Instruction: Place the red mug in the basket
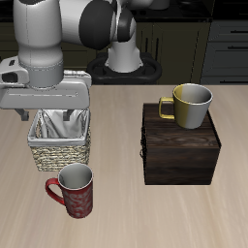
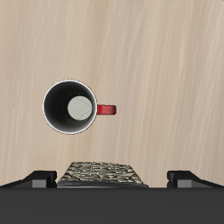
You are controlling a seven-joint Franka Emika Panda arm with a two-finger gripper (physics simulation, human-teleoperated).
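Observation:
The red mug [image 1: 73,191] stands upright on the table near the front edge, just in front of the basket [image 1: 60,139], with its handle turned away from the dark box. The tan wicker basket with its pale cloth lining holds nothing that I can see. My gripper [image 1: 53,107] hangs above the basket's front part, well clear of the mug. In the wrist view I look straight down into the mug [image 2: 72,108] and see part of the basket's woven wall [image 2: 101,173]. My gripper [image 2: 112,179] is open and empty, its fingertips [image 2: 39,179] far apart.
A dark wooden box [image 1: 179,150] stands beside the basket. A grey mug with a yellow handle [image 1: 189,105] sits on top of it. The robot's base [image 1: 124,58] stands at the back of the table.

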